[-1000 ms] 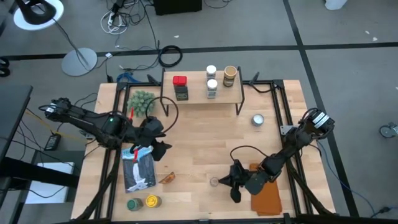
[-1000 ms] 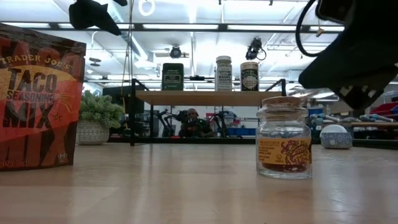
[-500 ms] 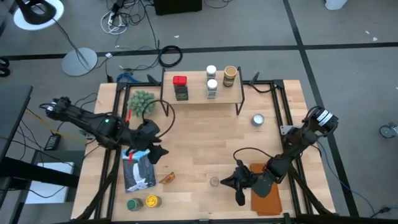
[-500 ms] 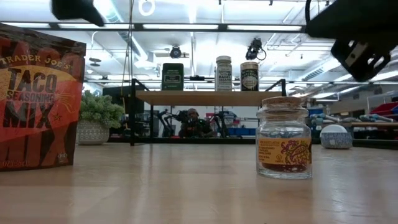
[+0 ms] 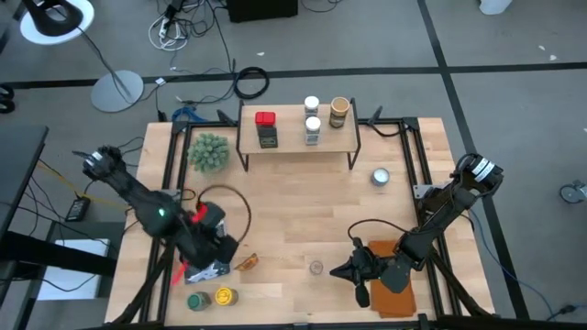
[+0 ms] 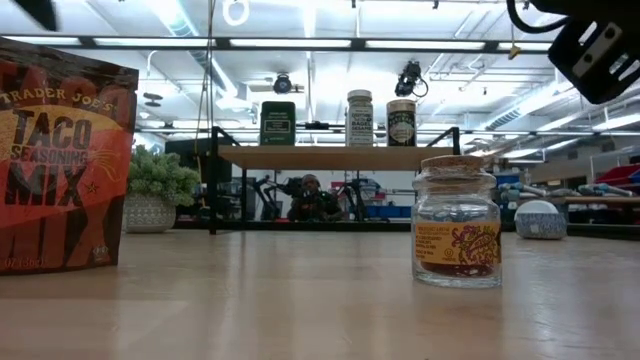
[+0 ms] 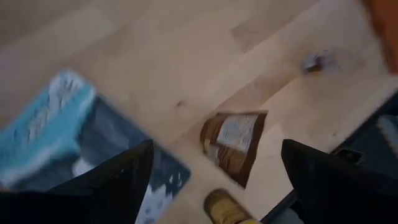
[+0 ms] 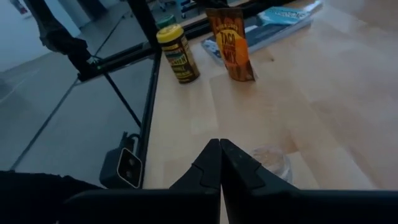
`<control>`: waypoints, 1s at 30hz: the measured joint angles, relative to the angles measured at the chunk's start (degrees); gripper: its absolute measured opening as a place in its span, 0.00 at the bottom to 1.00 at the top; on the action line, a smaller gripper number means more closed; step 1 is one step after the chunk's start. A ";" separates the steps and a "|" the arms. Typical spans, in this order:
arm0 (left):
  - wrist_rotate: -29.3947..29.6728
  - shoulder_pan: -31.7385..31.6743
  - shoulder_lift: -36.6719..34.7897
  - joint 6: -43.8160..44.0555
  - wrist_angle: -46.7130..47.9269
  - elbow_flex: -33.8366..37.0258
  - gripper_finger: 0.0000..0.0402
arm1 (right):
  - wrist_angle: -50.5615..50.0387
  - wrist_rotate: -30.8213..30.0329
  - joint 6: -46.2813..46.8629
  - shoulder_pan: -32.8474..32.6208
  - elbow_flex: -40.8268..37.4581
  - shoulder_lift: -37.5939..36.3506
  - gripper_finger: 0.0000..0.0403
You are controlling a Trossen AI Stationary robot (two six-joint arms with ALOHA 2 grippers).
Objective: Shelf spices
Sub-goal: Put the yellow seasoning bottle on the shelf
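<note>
Reaching stage: left gripper [image 7: 214,165] spread wide, empty, above the brown-and-orange taco seasoning packet [image 7: 232,144] on the table, well apart from the wooden-topped black-legged shelf [image 5: 295,137]; right gripper [image 8: 220,163] pinched closed, empty, near the small cork-lidded glass jar [image 6: 457,221]. Next, likely: lower and close on the packet.

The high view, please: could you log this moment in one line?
left gripper: open, over blue packet | right gripper: shut, near glass jar | shelf: five spices

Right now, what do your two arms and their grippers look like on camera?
Both arms are dark and slim, jointed, with black cables looping off them. The left gripper carries red markings near its wrist; the right arm has a pale ring at its base. The right gripper has black, tapered fingers.
</note>
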State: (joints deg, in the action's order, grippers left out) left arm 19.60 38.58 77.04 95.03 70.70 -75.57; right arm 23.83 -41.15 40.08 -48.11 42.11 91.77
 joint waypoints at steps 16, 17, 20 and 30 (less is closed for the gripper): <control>-2.72 11.53 22.00 23.76 3.32 -16.92 0.89 | 0.15 -14.35 2.35 -10.41 0.00 0.00 0.00; -2.76 11.90 22.93 23.78 3.17 -17.71 0.89 | 0.25 -14.70 2.35 -10.60 0.00 0.00 0.00; -3.78 13.00 25.11 24.14 0.88 -19.02 0.89 | 0.49 -14.75 2.31 -10.74 0.00 0.00 0.00; -10.25 15.06 29.12 31.57 -1.60 -19.43 0.89 | 0.85 -14.53 1.90 -10.39 0.00 0.00 0.00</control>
State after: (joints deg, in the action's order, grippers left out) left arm 9.34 53.64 106.16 126.59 69.10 -95.00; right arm 24.68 -55.68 41.98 -58.50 42.11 91.77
